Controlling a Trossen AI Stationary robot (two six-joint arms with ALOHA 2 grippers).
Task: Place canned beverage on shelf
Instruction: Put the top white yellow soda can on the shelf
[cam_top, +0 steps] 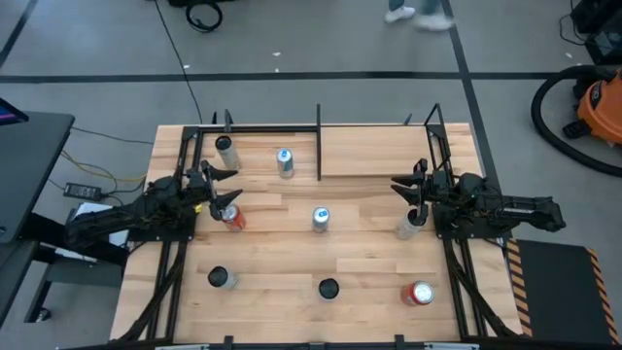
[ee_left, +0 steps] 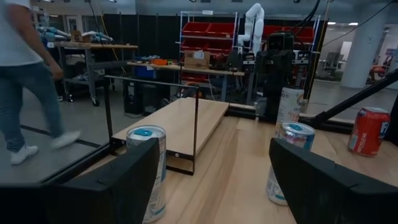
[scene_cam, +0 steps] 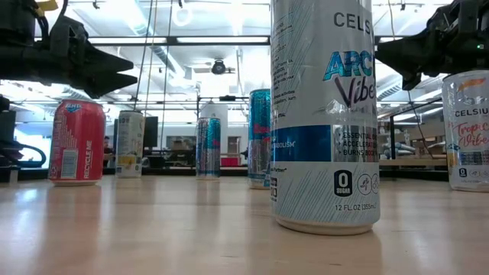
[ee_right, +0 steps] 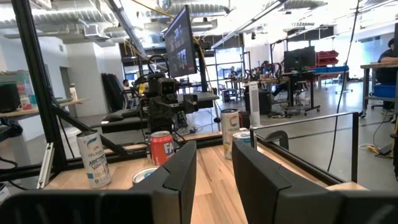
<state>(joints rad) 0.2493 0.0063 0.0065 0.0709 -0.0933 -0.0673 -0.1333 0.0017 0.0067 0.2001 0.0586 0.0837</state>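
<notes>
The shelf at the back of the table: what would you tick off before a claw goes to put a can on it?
1. Shelf has bare room for a can: ok.
2. Left claw open with nothing between its fingers: ok.
3. Right claw partly open and empty: ok.
4. Red can next to the left claw stands upright: ok.
5. Red can sits between the left claw's fingers: not ok, it is beside them.
6. Person walking beyond the table is out of the arms' reach: ok.
</notes>
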